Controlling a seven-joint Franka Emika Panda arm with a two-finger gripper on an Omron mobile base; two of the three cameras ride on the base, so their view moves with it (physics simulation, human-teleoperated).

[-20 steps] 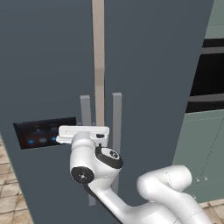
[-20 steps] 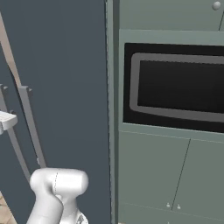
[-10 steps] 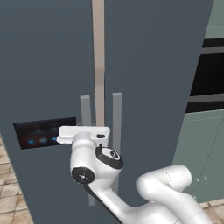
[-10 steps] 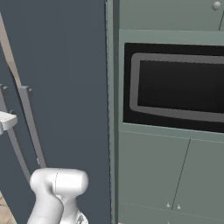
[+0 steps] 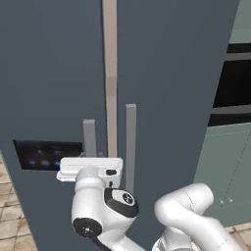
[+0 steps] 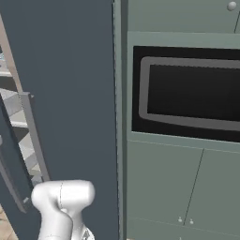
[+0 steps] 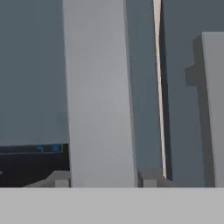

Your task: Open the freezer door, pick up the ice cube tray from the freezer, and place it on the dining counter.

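Slate-grey freezer door [image 5: 54, 73] just ahead of the arm, black panel [image 5: 46, 156] on its left part. Gripper [image 7: 103, 180] set around the door's grey bar handle [image 7: 98, 96], one dark fingertip pressed on each side of it, nothing else held. In the right base view, pale shelves [image 6: 11, 110] visible past the door edge, so probably only slightly opened. Left to do: pulling the door wide, taking the ice cube tray, carrying it to the dining counter.
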